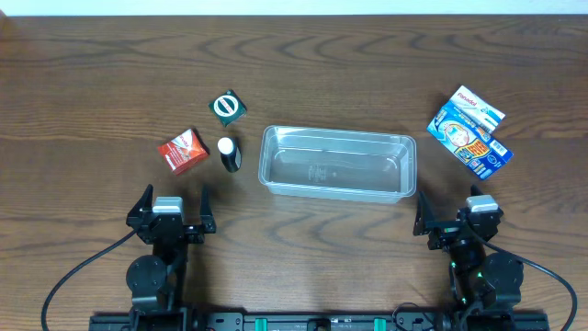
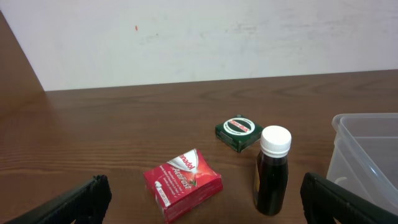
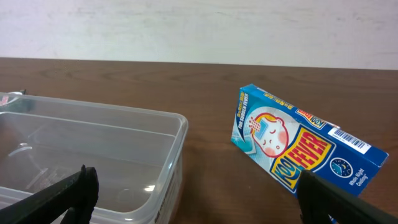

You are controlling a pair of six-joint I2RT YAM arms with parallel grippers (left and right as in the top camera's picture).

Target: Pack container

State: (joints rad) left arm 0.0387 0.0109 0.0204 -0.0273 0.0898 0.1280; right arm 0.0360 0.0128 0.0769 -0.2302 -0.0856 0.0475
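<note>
Container (image 1: pixel 338 167) sits mid-table (image 1: pixel 83 83), ahead of and between the two pincers, touching neither. Left pincer (image 1: pixel 175 195) spread wide, holding nothing. Right pincer (image 1: pixel 448 204) likewise, near container's right end.

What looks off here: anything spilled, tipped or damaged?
Nothing stands out. The container is empty and level, the bottle stands upright and capped, and the red box, green box and blue box look intact, only angled.

Left tool (image 1: pixel 175 200), right tool (image 1: pixel 457 210): both agape.
</note>
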